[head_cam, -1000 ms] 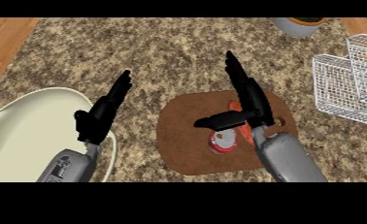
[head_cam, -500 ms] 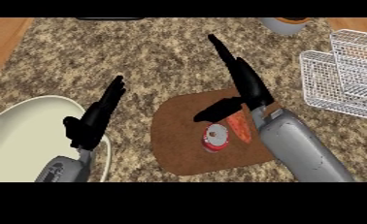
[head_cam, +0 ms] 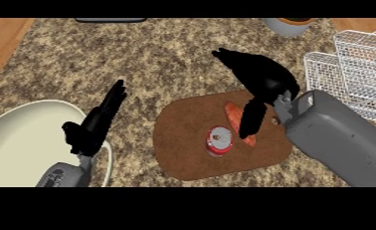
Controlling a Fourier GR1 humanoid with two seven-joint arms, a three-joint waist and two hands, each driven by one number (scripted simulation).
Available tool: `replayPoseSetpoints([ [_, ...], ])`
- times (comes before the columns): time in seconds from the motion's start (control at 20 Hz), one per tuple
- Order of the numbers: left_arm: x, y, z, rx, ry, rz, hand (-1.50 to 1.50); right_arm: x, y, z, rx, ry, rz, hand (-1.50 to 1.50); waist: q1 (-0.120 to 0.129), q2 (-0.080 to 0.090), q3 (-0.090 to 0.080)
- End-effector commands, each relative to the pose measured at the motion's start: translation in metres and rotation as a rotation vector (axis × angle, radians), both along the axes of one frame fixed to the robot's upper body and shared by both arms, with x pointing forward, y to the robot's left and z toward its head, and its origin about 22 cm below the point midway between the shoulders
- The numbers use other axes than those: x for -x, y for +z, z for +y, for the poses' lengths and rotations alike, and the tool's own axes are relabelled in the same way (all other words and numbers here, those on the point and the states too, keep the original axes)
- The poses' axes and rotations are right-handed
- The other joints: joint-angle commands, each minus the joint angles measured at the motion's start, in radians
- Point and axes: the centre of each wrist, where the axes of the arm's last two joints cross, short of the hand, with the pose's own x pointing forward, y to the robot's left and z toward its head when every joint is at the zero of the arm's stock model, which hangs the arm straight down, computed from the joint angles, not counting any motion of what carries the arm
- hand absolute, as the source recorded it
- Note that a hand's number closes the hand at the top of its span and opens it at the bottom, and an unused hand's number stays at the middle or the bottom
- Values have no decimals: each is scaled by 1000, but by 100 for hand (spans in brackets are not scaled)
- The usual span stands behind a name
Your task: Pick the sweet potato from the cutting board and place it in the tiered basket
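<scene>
Centrally, the right hand (head_cam: 258, 77) hangs over the cutting board (head_cam: 183, 162), fingers relaxed, thumb pointing down across the sweet potato (head_cam: 235, 117), which lies beside a red can (head_cam: 219, 141). Tiered basket (head_cam: 345, 69) beyond the knuckles. Left hand (head_cam: 95, 122) rests with straight fingers.

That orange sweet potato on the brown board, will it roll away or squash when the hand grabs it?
The sweet potato looks long and rounded, so it may roll sideways on the flat cutting board if nudged. It probably stays stiff rather than squashing. The can beside it might get bumped by the right hand.
</scene>
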Motion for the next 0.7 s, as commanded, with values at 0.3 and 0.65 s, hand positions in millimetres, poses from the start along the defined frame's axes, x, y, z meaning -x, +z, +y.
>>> replayPoseSetpoints([
  [0.3, -1, -3, 8, 4, -3, -4, 0, 51, 27, 37, 210, -13, 98, -150, 3, 13, 5],
  [0.65, -3, 0, -1, 4, -8, 1, 0, 41, 20, 25, 245, -139, 0, -150, 10, 16, 5],
])
